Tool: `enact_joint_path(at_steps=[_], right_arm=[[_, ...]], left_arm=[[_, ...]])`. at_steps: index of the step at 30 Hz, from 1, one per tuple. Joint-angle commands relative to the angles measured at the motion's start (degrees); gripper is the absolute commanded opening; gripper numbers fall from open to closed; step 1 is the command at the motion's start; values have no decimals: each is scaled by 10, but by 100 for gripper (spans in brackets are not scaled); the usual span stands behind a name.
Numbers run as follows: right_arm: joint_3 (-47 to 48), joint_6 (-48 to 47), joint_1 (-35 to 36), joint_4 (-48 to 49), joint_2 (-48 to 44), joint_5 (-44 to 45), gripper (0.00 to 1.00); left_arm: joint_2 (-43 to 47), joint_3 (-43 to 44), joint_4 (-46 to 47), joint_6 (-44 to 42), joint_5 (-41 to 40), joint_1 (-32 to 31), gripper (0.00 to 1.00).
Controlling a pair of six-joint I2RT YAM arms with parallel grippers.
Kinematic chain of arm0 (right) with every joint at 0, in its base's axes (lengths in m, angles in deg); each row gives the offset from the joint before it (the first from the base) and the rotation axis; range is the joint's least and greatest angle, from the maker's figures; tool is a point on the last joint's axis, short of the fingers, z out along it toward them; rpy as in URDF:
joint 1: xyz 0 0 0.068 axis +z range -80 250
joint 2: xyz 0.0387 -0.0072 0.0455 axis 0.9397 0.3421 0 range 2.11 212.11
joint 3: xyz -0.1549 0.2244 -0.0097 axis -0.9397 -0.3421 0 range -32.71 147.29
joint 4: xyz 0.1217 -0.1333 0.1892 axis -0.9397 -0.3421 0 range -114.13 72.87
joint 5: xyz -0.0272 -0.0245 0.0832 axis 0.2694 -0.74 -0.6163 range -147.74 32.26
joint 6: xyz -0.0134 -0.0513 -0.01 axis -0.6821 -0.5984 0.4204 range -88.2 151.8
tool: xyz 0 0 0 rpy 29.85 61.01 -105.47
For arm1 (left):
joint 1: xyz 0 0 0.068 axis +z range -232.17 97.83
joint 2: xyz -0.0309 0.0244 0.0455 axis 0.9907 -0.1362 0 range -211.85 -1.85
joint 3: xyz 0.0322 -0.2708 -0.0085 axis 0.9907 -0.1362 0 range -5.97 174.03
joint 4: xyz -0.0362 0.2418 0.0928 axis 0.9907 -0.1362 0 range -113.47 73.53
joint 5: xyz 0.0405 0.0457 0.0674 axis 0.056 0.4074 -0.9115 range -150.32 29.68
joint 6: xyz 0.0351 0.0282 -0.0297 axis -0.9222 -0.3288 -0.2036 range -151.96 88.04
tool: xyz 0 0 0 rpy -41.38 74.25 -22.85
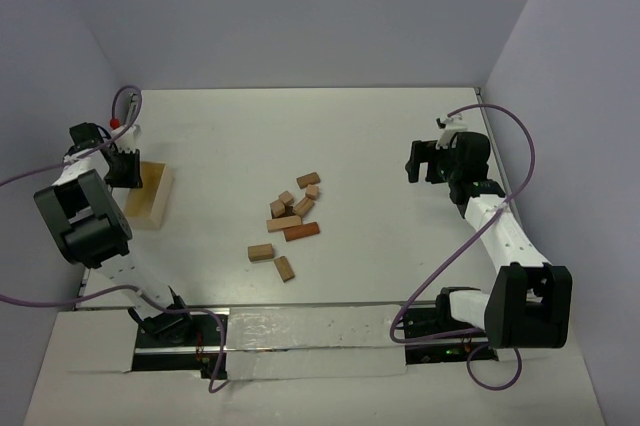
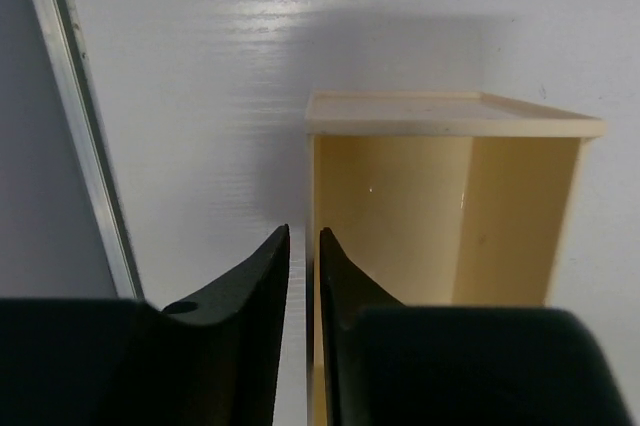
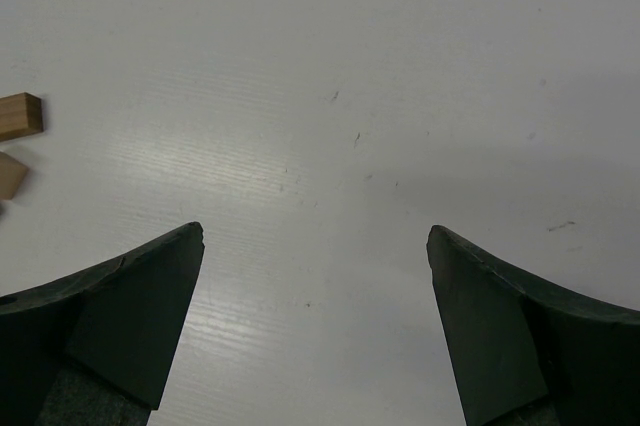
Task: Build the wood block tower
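The white worktop (image 1: 380, 146), walled in grey, carries small tan and reddish-brown wood blocks (image 1: 290, 218) scattered loosely at its middle; no tower stands yet. The left tool (image 2: 303, 231) sits nearly closed at the wall of a pale wooden box (image 2: 440, 206); whether it pinches it is unclear. The right tool (image 3: 315, 234) gapes wide well to the right of the blocks, seemingly ready to reach them.

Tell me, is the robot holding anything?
The left gripper seems to pinch the pale box by its side wall; the right gripper is open and empty.

Bright even light, soft shadows, sheen on table (image 3: 230, 161), blurry left claw (image 2: 303, 246).
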Motion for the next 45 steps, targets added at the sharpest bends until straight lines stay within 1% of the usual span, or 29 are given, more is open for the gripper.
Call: enact_joint_path(at_steps=[1,2,3,4,5,6,7,8,11,17,20,21,22,23,25,27,28,29,30,33,36,38,42,45], right_arm=[[24,0,-2,5,6,-8,100],[25,0,-3,5,6,-9,100],[25,-1,-3,5,6,-10,100],[24,-1,-3,5,6,-11,100],[24,-2,-3,5,6,-14,100],[25,-2,-3,4,6,-17,100],[25,-2,-3,4,6,-20,100],[25,-2,-3,5,5,-25,100],[23,-1,-3,7,0,-31,100],[21,-1,-2,8,-8,-43,100],[21,0,-3,8,-9,-45,100],[20,0,-2,9,-10,-45,100],[20,0,-2,9,-11,-45,100],[19,0,-2,10,-11,-45,100],[19,0,-2,10,-10,-45,100],[19,0,-1,9,-9,-42,100],[20,-1,-1,9,-8,-41,100],[20,-2,-1,8,-8,-40,100],[20,-3,-1,8,-7,-37,100],[21,-3,-2,6,-6,-35,100],[24,-4,-3,3,-2,-31,100],[25,-5,-3,2,-1,-30,100],[24,-5,-4,2,-6,-23,100],[25,-4,-4,1,-6,-21,100]], left_arm=[[-15,5,2,-25,22,5,35],[-16,9,-2,-25,24,6,39],[-16,10,-4,-24,26,6,42],[-15,13,-8,-24,28,6,47],[-14,19,-16,-25,36,5,61],[-12,23,-23,-26,45,5,79],[-11,29,-26,-26,47,5,88],[-10,40,-46,-26,56,6,91],[0,59,-65,-22,69,5,93],[53,119,-105,-1,140,-1,94],[105,132,-120,3,162,-30,94],[124,124,-123,3,166,-49,94],[125,124,-123,2,161,-68,94],[164,88,-116,1,136,-110,92],[212,44,-83,4,83,-214,89],[243,-15,-52,20,46,-322,87],[251,-26,-46,23,40,-344,86],[255,-47,-36,37,27,-404,83],[254,-63,-27,53,18,-441,81],[232,-73,-14,91,12,-547,76],[196,-72,-11,99,-6,-628,72],[168,-70,-13,97,-20,-669,70],[111,-65,-16,94,-36,-705,68],[87,-53,-16,99,-41,-712,67]])
